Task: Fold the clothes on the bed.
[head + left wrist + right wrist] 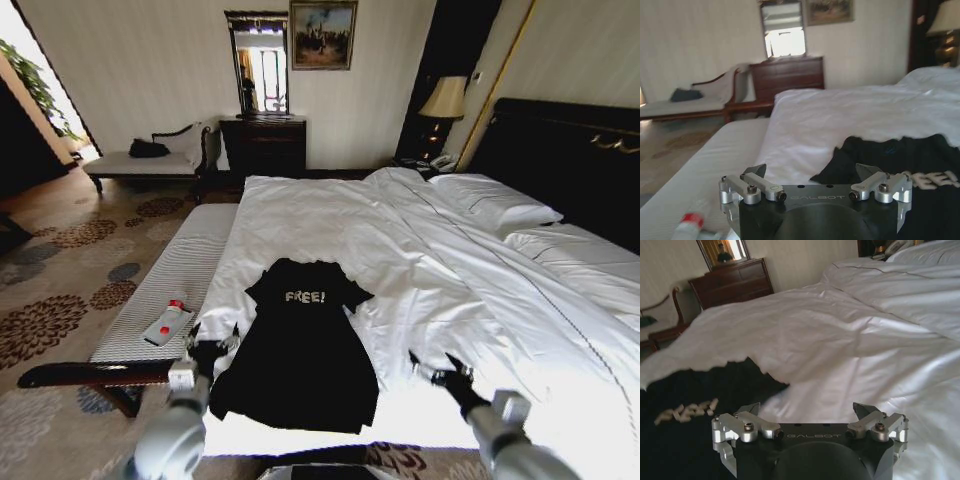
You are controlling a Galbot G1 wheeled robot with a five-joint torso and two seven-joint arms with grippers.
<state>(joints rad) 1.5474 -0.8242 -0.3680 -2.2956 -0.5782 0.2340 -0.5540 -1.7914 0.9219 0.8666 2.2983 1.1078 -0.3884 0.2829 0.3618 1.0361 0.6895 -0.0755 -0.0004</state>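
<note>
The clothes are one black T-shirt [303, 345] with white "FREE!" lettering, lying flat near the foot corner of the bed [450, 260], collar toward the back wall. My left gripper [212, 338] hovers open at the shirt's left edge, by the sleeve. My right gripper [435, 365] hovers open over white sheet, a little right of the shirt's hem. In the left wrist view the open left gripper [812, 172] points at the shirt's sleeve [920, 160]. In the right wrist view the open right gripper [807, 409] sits beside the shirt [695, 390]. Neither holds anything.
A grey-striped bench [170, 290] runs along the bed's left side with a red-capped bottle [167, 322] on it. Pillows [495, 200] and the dark headboard [570, 150] are at the far right. A chaise [150, 160] and dresser [263, 145] stand by the back wall.
</note>
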